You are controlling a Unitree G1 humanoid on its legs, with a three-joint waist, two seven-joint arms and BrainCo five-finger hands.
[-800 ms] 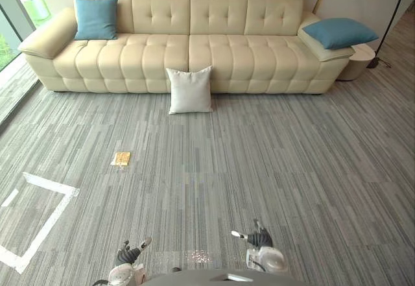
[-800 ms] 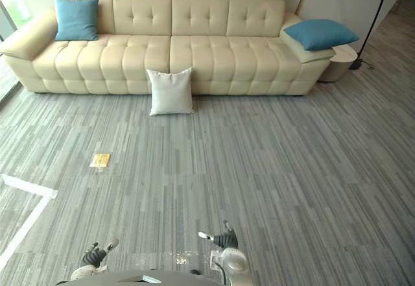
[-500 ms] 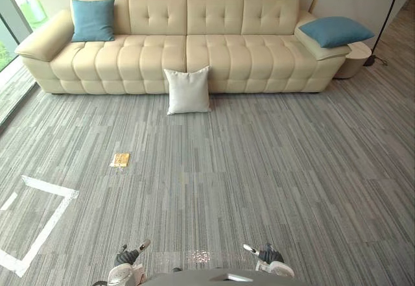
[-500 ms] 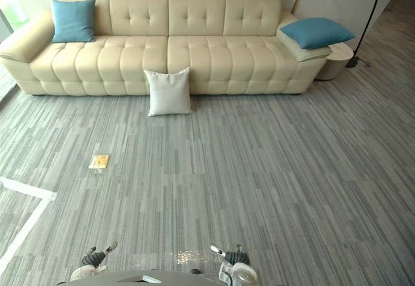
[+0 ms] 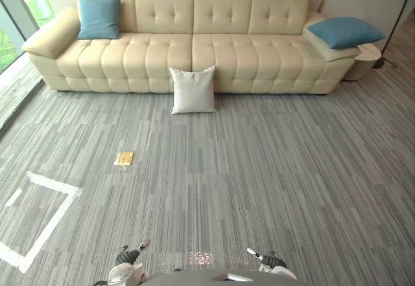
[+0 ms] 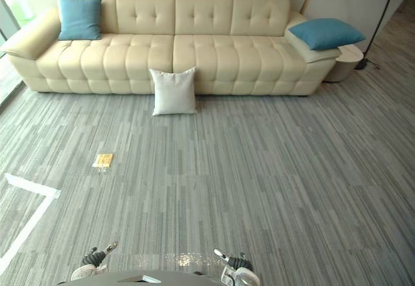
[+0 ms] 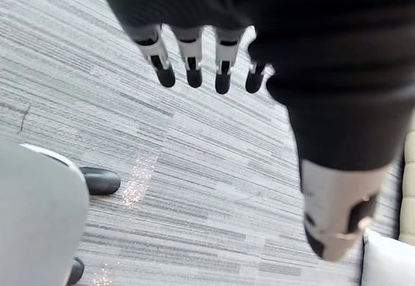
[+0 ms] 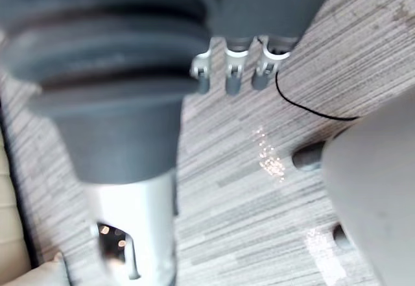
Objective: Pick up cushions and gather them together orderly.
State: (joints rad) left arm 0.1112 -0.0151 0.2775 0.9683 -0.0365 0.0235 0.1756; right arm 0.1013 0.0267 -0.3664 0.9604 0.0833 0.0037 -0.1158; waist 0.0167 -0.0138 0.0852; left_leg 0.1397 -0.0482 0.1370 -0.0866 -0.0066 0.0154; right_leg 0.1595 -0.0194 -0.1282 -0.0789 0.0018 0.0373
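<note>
**Left eye view: cushions apart, hands empty**

Shows white cushion [image 5: 192, 90] upright on the floor, leaning against sofa [image 5: 246, 52] front. Left blue cushion [image 5: 99, 17] at the sofa's left end, right blue cushion [image 5: 342, 32] on its right armrest. Small yellow item [image 5: 124, 159] and white tape lines [image 5: 55, 183] on grey carpet [image 5: 272, 169]. Left hand [image 7: 192, 56] and right hand [image 8: 233, 72] low, fingers loosely straight, touching nothing.

Qty check. Cushions 3 tot.: blue cushions x2 [image 5: 99, 17] [image 5: 342, 32], white cushion x1 [image 5: 192, 89]. Sofa x1 [image 5: 214, 56]. Small yellow item x1 [image 5: 124, 159].
</note>
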